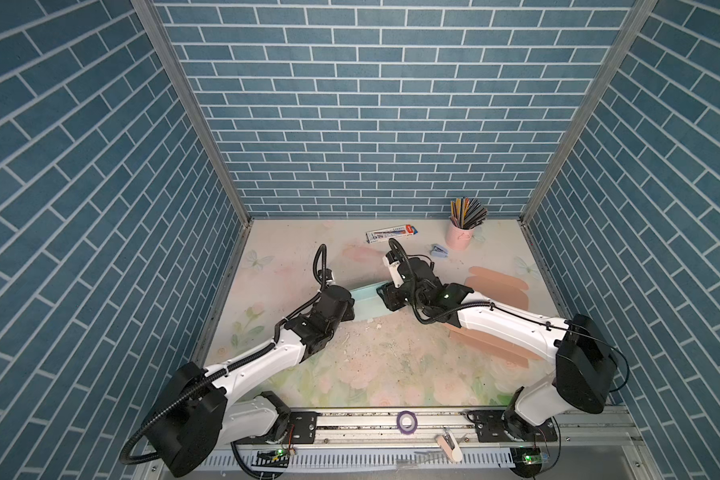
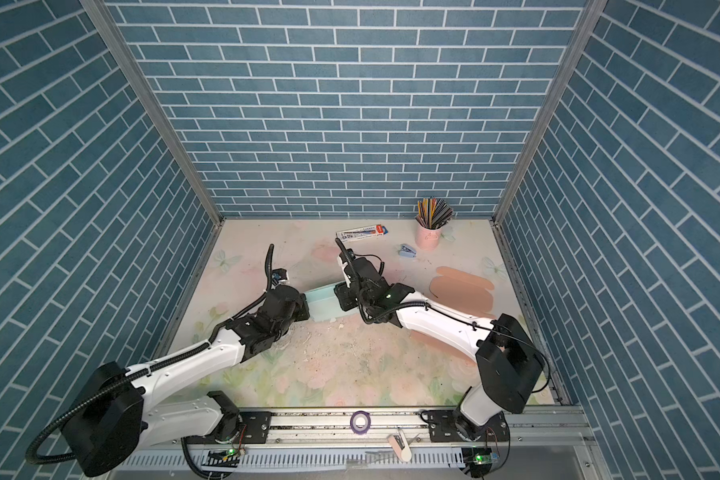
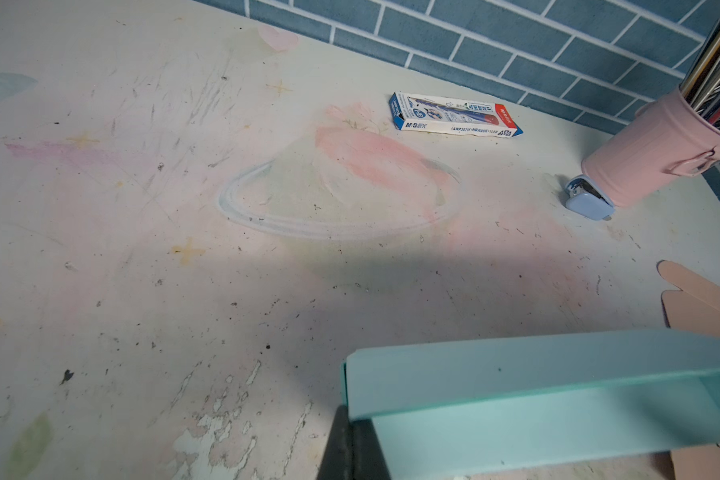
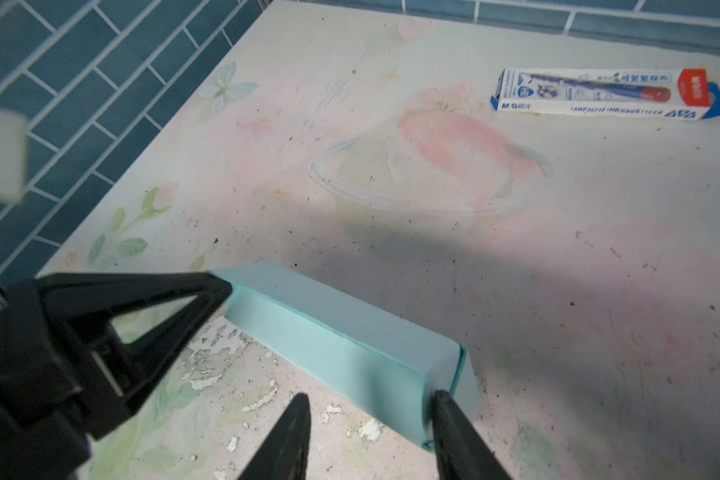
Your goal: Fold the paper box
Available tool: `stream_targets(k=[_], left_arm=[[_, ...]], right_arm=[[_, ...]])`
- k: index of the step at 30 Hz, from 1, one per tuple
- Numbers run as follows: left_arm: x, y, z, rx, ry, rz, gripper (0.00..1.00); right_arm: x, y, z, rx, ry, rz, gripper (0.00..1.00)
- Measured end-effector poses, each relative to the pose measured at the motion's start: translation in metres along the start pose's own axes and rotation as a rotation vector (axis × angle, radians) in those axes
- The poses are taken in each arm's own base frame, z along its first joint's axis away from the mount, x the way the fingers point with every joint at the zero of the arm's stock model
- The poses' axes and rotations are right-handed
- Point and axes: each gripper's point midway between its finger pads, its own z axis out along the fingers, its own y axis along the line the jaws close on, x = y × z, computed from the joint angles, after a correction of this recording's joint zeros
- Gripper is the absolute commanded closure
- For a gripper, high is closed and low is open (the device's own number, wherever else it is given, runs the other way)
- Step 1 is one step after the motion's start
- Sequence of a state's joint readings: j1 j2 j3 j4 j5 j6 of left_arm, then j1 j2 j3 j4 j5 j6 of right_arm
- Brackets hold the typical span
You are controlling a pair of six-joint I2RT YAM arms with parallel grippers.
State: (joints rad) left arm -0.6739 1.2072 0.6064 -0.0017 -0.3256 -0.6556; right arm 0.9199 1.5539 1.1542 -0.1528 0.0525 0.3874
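The paper box (image 1: 366, 305) lies centrally, pencil carton (image 1: 391, 233) behind it, cup (image 1: 459, 239) further right.

The right arm (image 1: 512, 328) covers one end of the paper box (image 1: 366, 305) and much of the pink sheet (image 1: 499, 286).

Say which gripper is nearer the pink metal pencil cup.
Right. The right gripper is at the end of the light-teal paper box facing the pink metal pencil cup; the left gripper pinches the far end.
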Motion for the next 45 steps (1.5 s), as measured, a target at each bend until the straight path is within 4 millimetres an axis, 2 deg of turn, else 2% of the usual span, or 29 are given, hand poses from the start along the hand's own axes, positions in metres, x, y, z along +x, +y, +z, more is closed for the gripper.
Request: stream_targets(k=[3, 5, 12, 19, 22, 27, 33, 39, 45], left_arm=[[0.001, -0.006, 0.000, 0.021, 0.000, 0.003, 1.00], [0.001, -0.009, 0.001, 0.028, -0.002, 0.005, 1.00], [0.002, -0.016, 0.005, 0.041, -0.006, 0.008, 1.00], [0.003, -0.023, 0.006, 0.053, -0.007, 0.019, 1.00], [0.002, -0.026, 0.007, 0.055, -0.006, 0.026, 1.00], [0.003, -0.029, 0.009, 0.055, -0.004, 0.035, 1.00], [0.003, -0.031, 0.011, 0.055, -0.004, 0.038, 1.00], [0.009, -0.032, 0.008, 0.071, 0.021, 0.040, 0.76], [0.026, -0.038, -0.010, 0.153, 0.114, 0.063, 0.52]], right_arm=[[-0.019, 0.005, -0.006, -0.011, -0.040, 0.002, 0.52], [-0.022, 0.004, -0.006, -0.011, -0.044, 0.004, 0.52], [-0.009, -0.003, -0.004, 0.005, -0.008, 0.007, 0.51], [-0.016, -0.019, -0.002, 0.021, -0.020, 0.037, 0.53], [-0.015, -0.027, 0.007, 0.037, -0.011, 0.046, 0.54], [-0.002, -0.034, 0.023, 0.057, 0.031, 0.048, 0.55], [0.008, -0.038, 0.027, 0.069, 0.045, 0.048, 0.56], [0.013, -0.040, 0.024, 0.060, 0.018, 0.048, 0.57], [0.022, -0.041, 0.016, 0.047, -0.007, 0.049, 0.57]])
